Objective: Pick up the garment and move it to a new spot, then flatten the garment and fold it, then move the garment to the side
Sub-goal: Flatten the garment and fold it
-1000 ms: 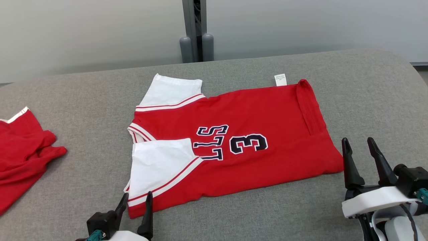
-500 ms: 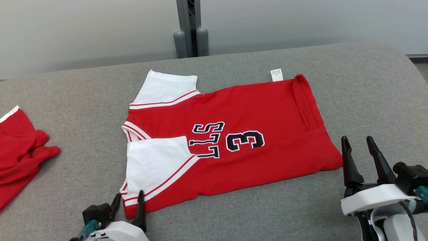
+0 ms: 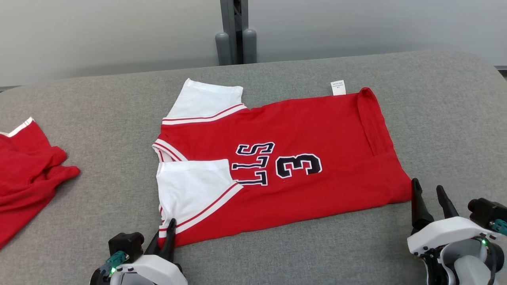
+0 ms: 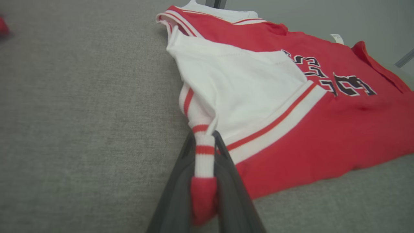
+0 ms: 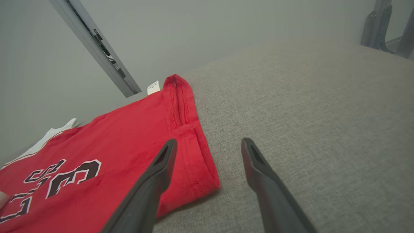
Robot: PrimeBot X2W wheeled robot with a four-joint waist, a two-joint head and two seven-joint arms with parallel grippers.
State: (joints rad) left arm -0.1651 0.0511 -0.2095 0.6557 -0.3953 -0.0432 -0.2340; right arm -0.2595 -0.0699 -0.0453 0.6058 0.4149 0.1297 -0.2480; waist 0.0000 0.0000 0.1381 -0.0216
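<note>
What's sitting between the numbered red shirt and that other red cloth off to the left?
Nothing. In the head view the stretch between the shirt and the red cloth is bare grey surface.

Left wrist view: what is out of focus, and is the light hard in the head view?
Left wrist view: the left gripper and the pinched corner are blurred, the number on the jersey sharper. Head view: soft even light, no glare.

The jersey [image 3: 317, 130] reads "3" and, apparently, "LLS".
</note>
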